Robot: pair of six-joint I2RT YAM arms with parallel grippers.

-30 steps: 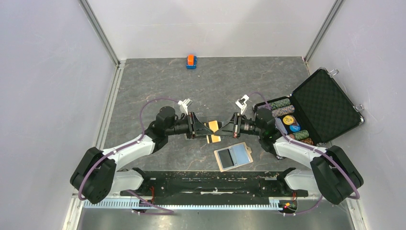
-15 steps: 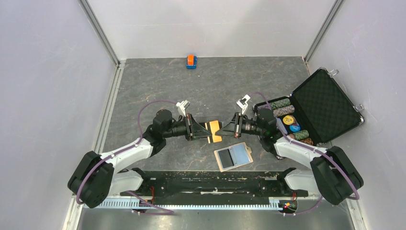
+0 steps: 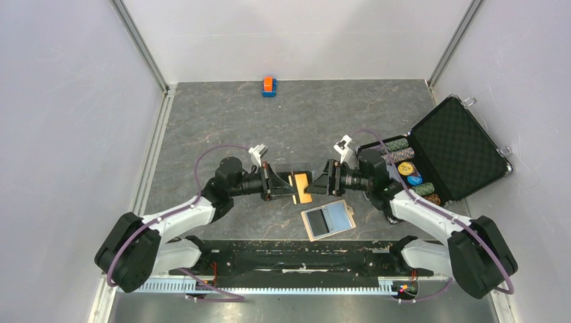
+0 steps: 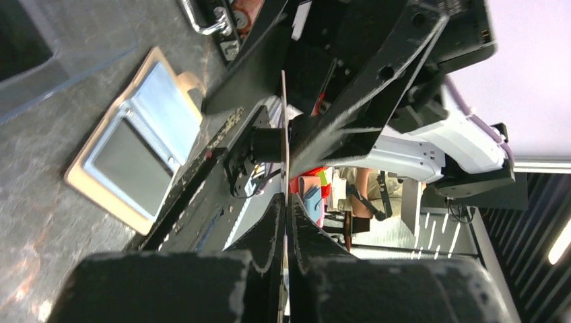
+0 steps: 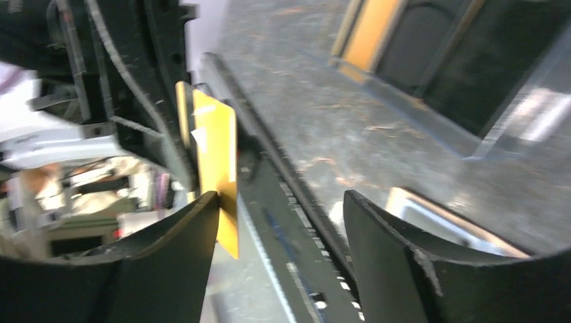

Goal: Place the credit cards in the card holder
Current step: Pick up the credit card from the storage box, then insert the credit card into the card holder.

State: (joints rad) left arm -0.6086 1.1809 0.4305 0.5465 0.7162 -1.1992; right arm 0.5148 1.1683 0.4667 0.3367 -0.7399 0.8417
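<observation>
The right gripper (image 3: 318, 182) has let go, and its jaws now stand apart. The left gripper (image 3: 288, 183) has pinched shut on the yellow credit card (image 3: 301, 182). Both arms stretch low toward each other. The card holder (image 3: 328, 220) lies flat on the table, near the right gripper.

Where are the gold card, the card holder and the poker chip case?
gold card (image 5: 217, 155): right wrist view, flat face
card holder (image 4: 97, 192): left wrist view, tan border
poker chip case (image 3: 458, 148): top view, foam lid

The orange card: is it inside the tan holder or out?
Out. The orange card is pinched in the left gripper, apart from the card holder, which lies flat on the table.
</observation>
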